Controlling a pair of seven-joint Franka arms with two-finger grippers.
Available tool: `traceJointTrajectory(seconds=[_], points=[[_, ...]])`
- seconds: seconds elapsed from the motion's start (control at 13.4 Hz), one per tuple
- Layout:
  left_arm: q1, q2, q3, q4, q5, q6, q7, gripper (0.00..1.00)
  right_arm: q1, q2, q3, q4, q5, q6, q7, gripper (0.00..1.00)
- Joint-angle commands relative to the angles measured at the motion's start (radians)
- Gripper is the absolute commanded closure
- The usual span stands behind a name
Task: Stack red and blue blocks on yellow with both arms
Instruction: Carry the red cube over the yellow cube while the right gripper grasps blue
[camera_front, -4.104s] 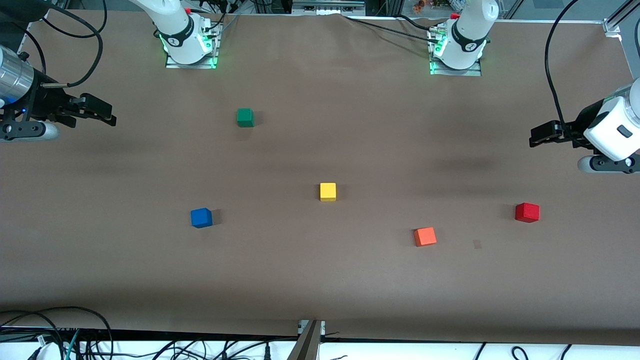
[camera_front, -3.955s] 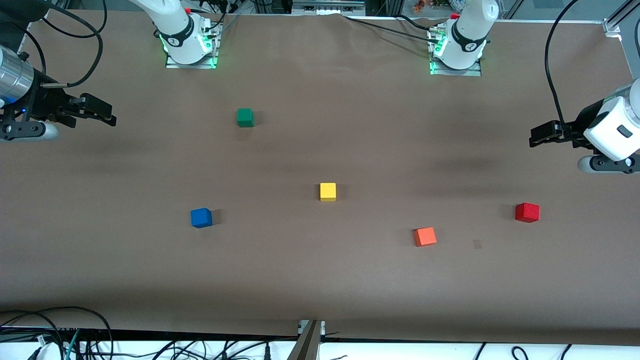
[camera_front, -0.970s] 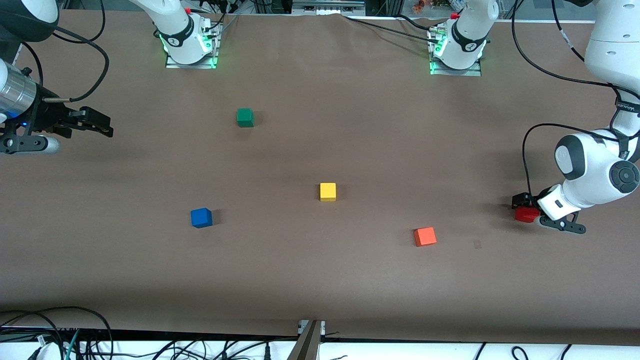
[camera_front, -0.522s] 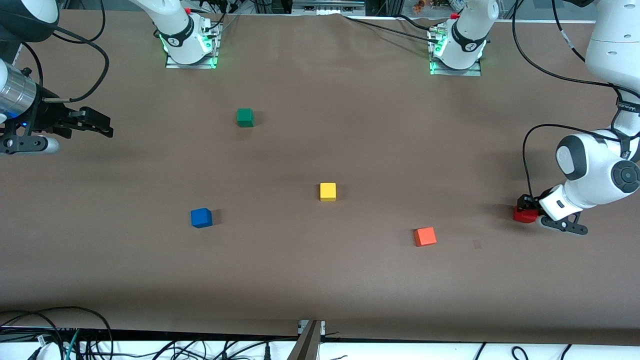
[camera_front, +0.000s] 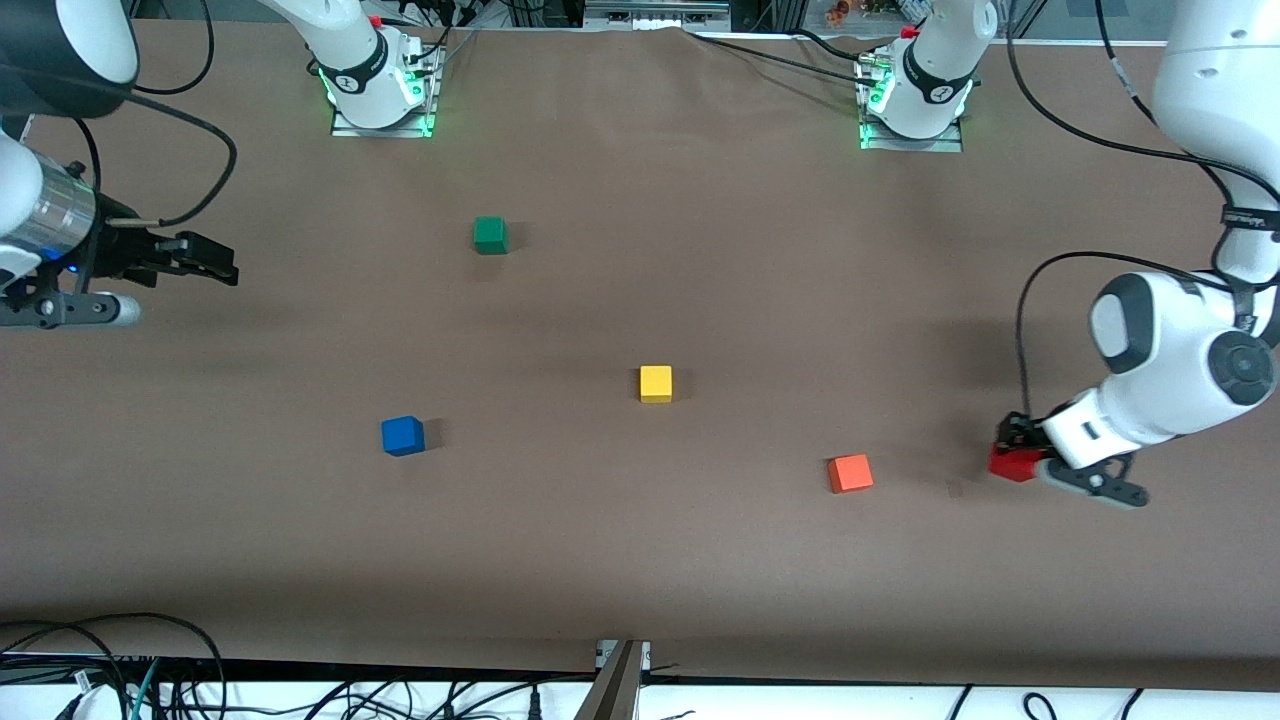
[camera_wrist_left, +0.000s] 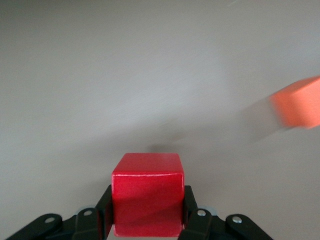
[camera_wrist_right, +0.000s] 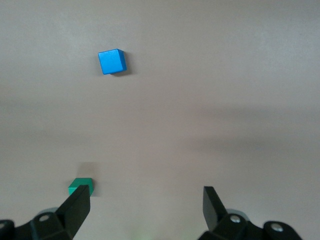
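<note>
My left gripper is shut on the deep red block and holds it above the table at the left arm's end; the block fills the space between the fingers in the left wrist view. The yellow block sits mid-table. The blue block sits toward the right arm's end and shows in the right wrist view. My right gripper is open and empty, high over the table's right arm end.
An orange-red cube lies on the table between the yellow block and the left gripper; it shows blurred in the left wrist view. A green cube sits nearer the arm bases, also in the right wrist view.
My left arm came down from high over the table's end, closed on the red block and now carries it up and toward the orange-red cube. My right gripper shifted slightly.
</note>
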Motion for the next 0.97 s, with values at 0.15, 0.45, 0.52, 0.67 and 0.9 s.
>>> traceJointTrajectory(seconds=[0.15,0.45,0.52,0.67,0.9], points=[[-0.260,0.001,0.009,0.093,0.007,-0.134,-0.392,1.00,0.028,0.068,0.007,0.019,-0.001,0.003,-0.035,0.00],[-0.467,0.056,0.009,0.150,-0.005,-0.131,-0.647,1.00,0.076,0.205,0.010,0.021,0.003,0.214,-0.083,0.00],[-0.528,0.082,0.012,0.179,0.001,-0.131,-0.693,1.00,0.093,0.243,0.010,0.021,0.003,0.273,-0.083,0.00],[-0.609,0.142,0.020,0.241,0.004,-0.123,-0.760,1.00,0.094,0.312,0.010,0.021,0.040,0.367,-0.089,0.01],[-0.687,0.197,0.028,0.323,0.005,-0.123,-0.842,1.00,0.094,0.422,0.010,0.021,0.105,0.509,-0.193,0.01]])
